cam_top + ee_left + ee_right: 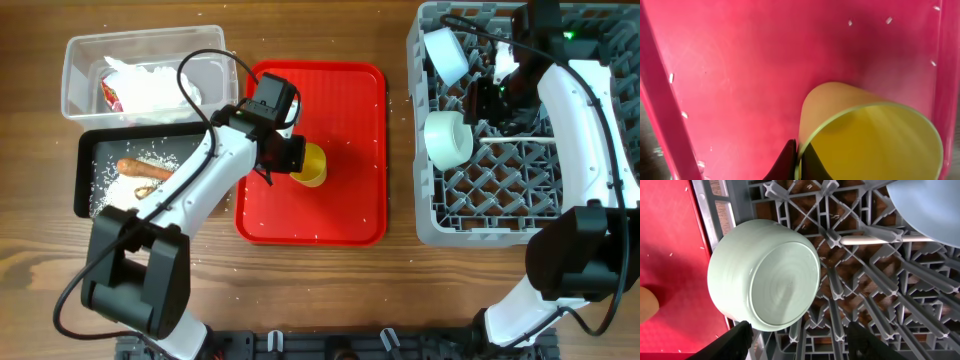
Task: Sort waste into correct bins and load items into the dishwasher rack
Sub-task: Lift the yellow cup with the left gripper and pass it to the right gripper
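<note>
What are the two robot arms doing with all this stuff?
They are tidying up dishes. The left gripper is pinching the rim of a yellow cup on the red tray. The right gripper hangs open over the dishwasher rack, right above a pale green bowl that is already in it. The cup is not in the rack yet.

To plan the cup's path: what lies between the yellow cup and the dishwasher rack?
Overhead view: from yellow cup to rack, only open red tray, its rim, then wooden table.
</note>
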You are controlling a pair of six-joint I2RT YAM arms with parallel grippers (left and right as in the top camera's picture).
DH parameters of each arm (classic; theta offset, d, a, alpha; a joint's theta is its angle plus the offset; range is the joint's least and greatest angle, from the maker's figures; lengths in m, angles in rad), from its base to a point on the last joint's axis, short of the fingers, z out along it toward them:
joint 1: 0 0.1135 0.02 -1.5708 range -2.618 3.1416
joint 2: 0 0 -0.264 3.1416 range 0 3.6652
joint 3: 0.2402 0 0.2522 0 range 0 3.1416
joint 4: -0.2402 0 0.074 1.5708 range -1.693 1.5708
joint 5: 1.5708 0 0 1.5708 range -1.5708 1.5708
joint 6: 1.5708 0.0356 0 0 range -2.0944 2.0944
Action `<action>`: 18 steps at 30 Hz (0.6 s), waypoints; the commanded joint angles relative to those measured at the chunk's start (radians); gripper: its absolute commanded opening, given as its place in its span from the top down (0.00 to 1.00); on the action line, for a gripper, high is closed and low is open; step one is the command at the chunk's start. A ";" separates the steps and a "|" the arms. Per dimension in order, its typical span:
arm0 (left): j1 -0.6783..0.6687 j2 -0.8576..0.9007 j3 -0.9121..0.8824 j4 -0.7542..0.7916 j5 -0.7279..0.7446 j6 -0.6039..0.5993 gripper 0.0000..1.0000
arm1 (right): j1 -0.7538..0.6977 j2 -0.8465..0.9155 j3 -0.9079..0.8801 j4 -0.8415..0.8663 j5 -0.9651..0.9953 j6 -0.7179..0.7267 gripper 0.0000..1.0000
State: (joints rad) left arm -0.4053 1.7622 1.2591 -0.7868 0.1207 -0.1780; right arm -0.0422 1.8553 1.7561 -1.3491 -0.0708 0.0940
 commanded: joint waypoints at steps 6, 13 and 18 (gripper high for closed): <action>0.240 -0.175 0.159 0.035 0.602 -0.008 0.96 | 0.011 -0.074 -0.002 0.254 -0.671 -0.072 0.46; 0.399 -0.164 0.159 0.174 1.181 -0.009 0.96 | 0.126 -0.075 -0.003 0.658 -1.212 -0.120 0.20; 0.402 -0.164 0.159 0.259 1.396 -0.008 0.96 | 0.269 -0.073 -0.003 0.802 -1.234 -0.120 0.07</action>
State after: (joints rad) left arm -0.0101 1.5932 1.4128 -0.5594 1.3178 -0.1856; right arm 0.1822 1.8088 1.7485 -0.5777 -1.2182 -0.0063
